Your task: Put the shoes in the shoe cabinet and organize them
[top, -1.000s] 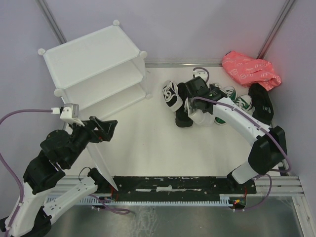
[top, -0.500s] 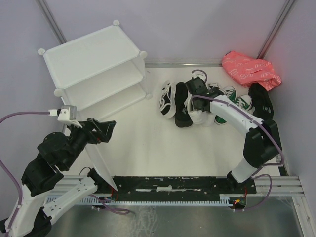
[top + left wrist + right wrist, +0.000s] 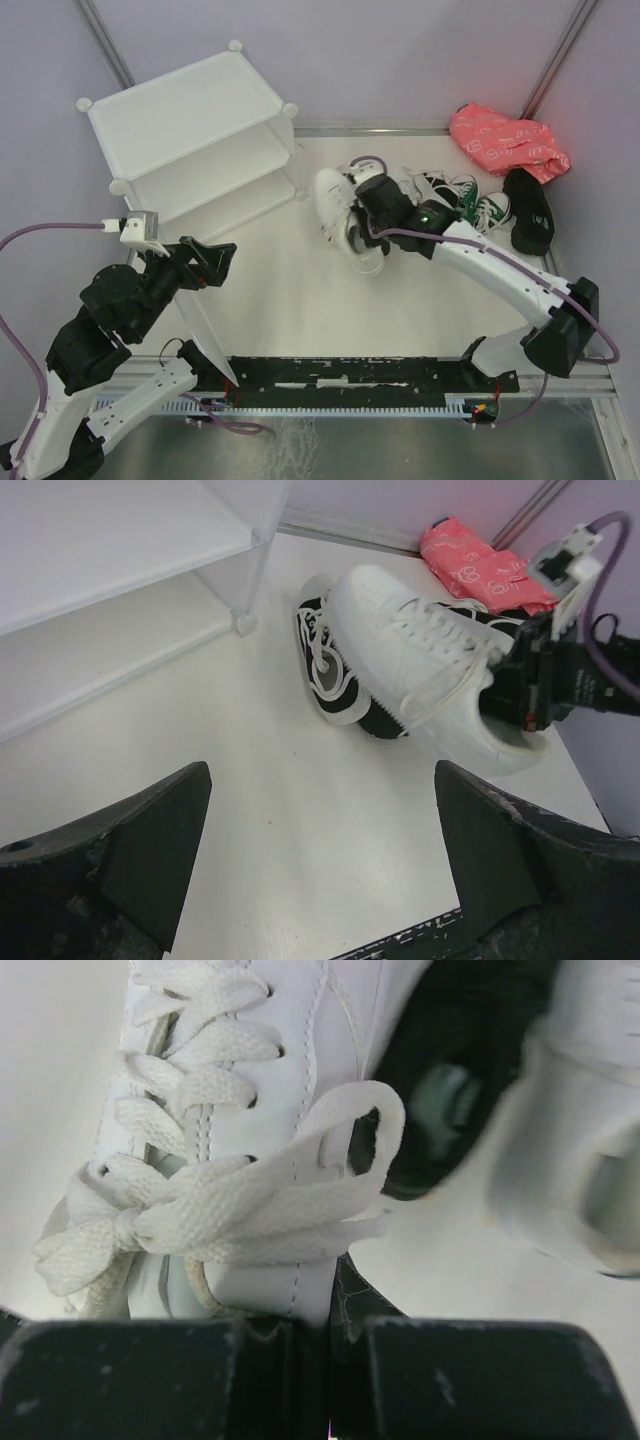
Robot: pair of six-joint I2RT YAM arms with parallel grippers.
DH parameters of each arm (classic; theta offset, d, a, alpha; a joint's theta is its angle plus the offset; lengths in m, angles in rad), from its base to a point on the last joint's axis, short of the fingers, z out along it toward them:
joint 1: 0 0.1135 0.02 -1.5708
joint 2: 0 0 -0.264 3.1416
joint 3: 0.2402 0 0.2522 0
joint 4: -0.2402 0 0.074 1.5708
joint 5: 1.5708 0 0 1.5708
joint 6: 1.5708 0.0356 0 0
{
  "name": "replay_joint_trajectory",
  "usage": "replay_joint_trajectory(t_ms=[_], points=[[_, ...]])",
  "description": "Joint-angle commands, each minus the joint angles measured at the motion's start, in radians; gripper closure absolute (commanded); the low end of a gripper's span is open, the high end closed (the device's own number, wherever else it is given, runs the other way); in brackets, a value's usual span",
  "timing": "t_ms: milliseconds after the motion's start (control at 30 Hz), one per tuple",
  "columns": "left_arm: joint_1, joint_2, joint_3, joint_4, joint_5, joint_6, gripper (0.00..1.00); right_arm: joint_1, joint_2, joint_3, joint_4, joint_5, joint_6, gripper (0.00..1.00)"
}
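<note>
My right gripper (image 3: 372,208) is shut on the tongue end of a white sneaker (image 3: 338,200), holding it above the floor left of the shoe pile. In the right wrist view its laces and tongue (image 3: 250,1090) fill the left half of the frame, pinched between my fingers (image 3: 345,1360). Black sneakers with white laces (image 3: 325,665) lie under and beside it. Green sneakers (image 3: 482,205) and a plain black shoe (image 3: 528,212) lie further right. The white shoe cabinet (image 3: 190,120) stands at the back left, its inner shelf (image 3: 110,670) showing. My left gripper (image 3: 215,262) hangs open and empty near it (image 3: 320,880).
A pink bag (image 3: 507,140) lies in the back right corner. The cabinet's door panel (image 3: 203,335) stands open toward the near edge beside my left arm. A blurred pale shoe (image 3: 585,1160) shows at the right of the right wrist view.
My right gripper shut on the white sneaker, then lifted and carried it left, off the pile. The left arm has barely moved.
</note>
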State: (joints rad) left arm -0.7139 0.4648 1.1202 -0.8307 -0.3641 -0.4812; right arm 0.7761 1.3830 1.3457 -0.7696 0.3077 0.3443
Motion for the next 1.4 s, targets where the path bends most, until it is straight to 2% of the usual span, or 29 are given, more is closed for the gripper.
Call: replay_joint_trajectory(t_ms=[0, 133, 233, 333, 433, 533, 733, 900, 1000, 1167, 1367], points=[[0.001, 0.011, 0.009, 0.026, -0.016, 0.007, 0.01, 0.127, 0.116, 0.047, 0.173, -0.149, 0.035, 1.00], [0.001, 0.014, 0.019, 0.021, -0.010, 0.003, 0.01, 0.203, 0.248, 0.092, 0.270, -0.196, 0.051, 0.96], [0.001, 0.014, 0.021, 0.021, -0.007, 0.000, 0.01, 0.224, 0.375, 0.144, 0.331, -0.240, 0.054, 0.76], [0.001, 0.014, 0.016, 0.022, -0.005, -0.002, 0.01, 0.230, 0.495, 0.212, 0.343, -0.250, 0.041, 0.45], [0.002, 0.019, 0.013, 0.021, -0.001, 0.000, 0.01, 0.230, 0.554, 0.245, 0.336, -0.237, 0.027, 0.29], [0.001, 0.020, 0.020, 0.015, -0.002, 0.003, 0.01, 0.229, 0.527, 0.217, 0.331, -0.229, 0.018, 0.18], [0.001, 0.023, 0.028, 0.008, -0.023, -0.001, 0.01, 0.233, 0.337, 0.070, 0.313, -0.200, 0.019, 0.08], [0.001, 0.045, 0.070, 0.005, -0.018, -0.010, 0.01, 0.261, 0.178, -0.021, 0.240, -0.219, 0.016, 0.05], [0.001, 0.066, 0.097, -0.011, -0.017, -0.024, 0.01, 0.278, 0.104, -0.106, 0.269, -0.228, 0.032, 0.01], [0.001, 0.069, 0.102, -0.018, -0.032, -0.068, 0.01, 0.330, 0.080, -0.215, 0.336, -0.283, 0.071, 0.01], [0.001, 0.044, 0.077, -0.016, -0.070, -0.105, 0.01, 0.398, 0.128, -0.245, 0.395, -0.261, 0.066, 0.01]])
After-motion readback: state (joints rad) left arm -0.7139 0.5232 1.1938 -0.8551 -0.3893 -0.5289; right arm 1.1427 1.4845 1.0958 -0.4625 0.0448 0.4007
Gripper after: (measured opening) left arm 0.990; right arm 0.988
